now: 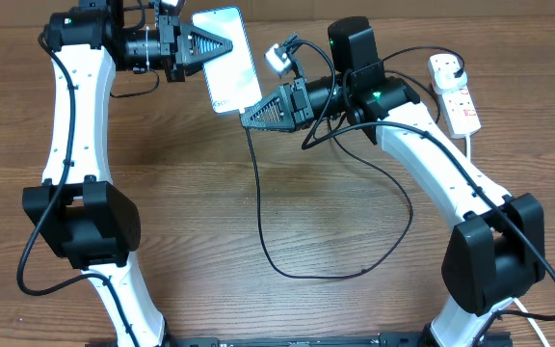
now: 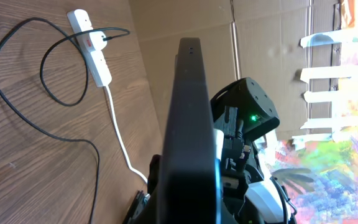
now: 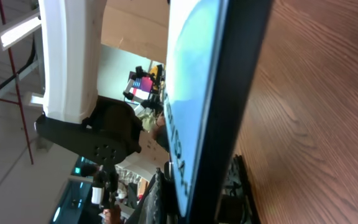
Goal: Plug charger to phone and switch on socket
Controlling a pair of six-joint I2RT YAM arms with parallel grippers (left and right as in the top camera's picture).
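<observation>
Dark text near the lower end of the phone's light blue screen is too small to read. The left gripper clamps the phone at upper centre. The right gripper sits at the phone's lower end, and I cannot tell whether it is gripping. The charger's thin black cable loops to the red-marked white socket at upper right.

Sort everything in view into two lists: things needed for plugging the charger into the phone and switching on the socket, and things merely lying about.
Needed: phone, black charger cable, white power strip.
Lying about: cardboard sheet, colourful painting, both in the background.
</observation>
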